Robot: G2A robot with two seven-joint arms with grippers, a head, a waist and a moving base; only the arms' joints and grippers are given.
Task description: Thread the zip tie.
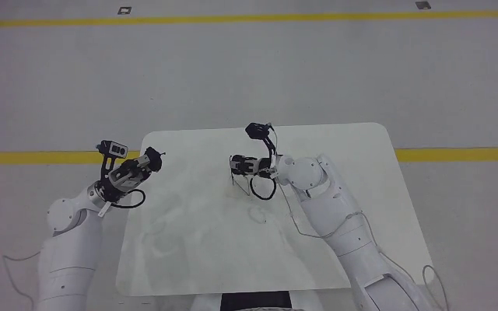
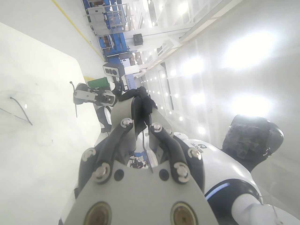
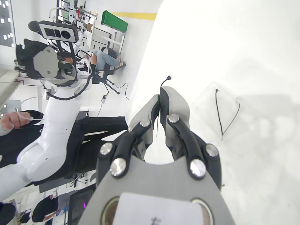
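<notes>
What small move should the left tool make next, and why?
Probably bring the left tool across the table toward the right tool. The right tool is shut on the zip tie, with its head poking out one side and the tail free on the other. The left tool looks shut and sits apart, by the table's edge, so it cannot yet take the tail.

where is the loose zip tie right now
In the right wrist view the loose zip tie lies bent in a v on the table, beside the right gripper, which is shut on a second zip tie.
</notes>
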